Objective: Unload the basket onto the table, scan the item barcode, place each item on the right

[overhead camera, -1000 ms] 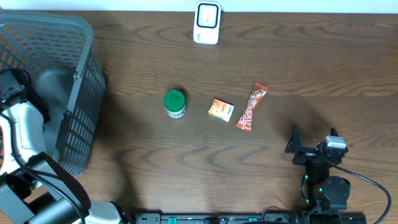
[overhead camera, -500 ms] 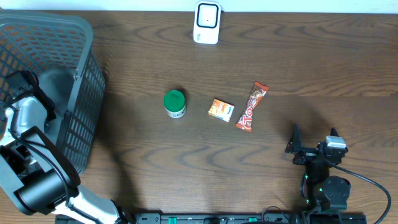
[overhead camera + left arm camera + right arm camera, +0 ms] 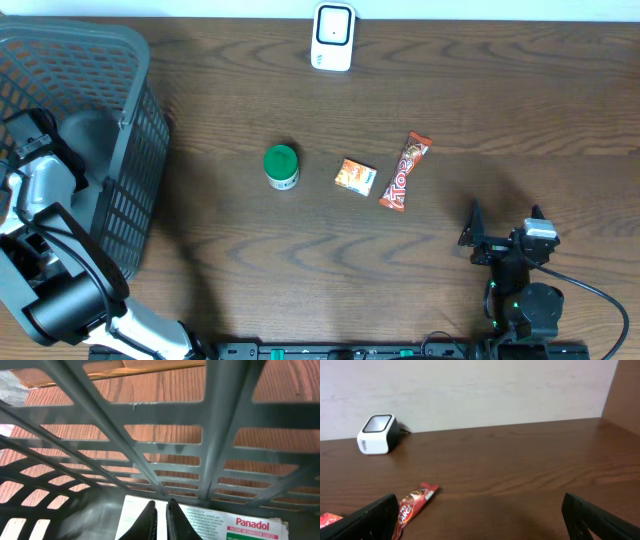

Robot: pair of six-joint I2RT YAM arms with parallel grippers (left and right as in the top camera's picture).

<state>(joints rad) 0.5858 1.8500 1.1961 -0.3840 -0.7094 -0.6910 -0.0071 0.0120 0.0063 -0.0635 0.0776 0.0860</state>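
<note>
A grey lattice basket [image 3: 135, 140] fills the left end of the brown wooden table [image 3: 500, 100]. On the basket's floor lies a folded Panadol leaflet [image 3: 235, 527], white with red lettering and a green stripe, its printed face up, against the foot of a slatted wall. The left arm [image 3: 45, 185] reaches down into the basket. The left gripper [image 3: 161, 510] has its dark fingers pressed together with nothing between them, the tips at the leaflet's near edge; whether they touch it cannot be told. The right gripper [image 3: 504, 215] is held above the table's near right, jaws spread wide and empty. A white scanner [image 3: 332, 37] stands at the far edge. Mid-table lie a red chocolate bar [image 3: 404, 172], a green-lidded jar [image 3: 281, 166] and a small orange packet [image 3: 355, 177].
</note>
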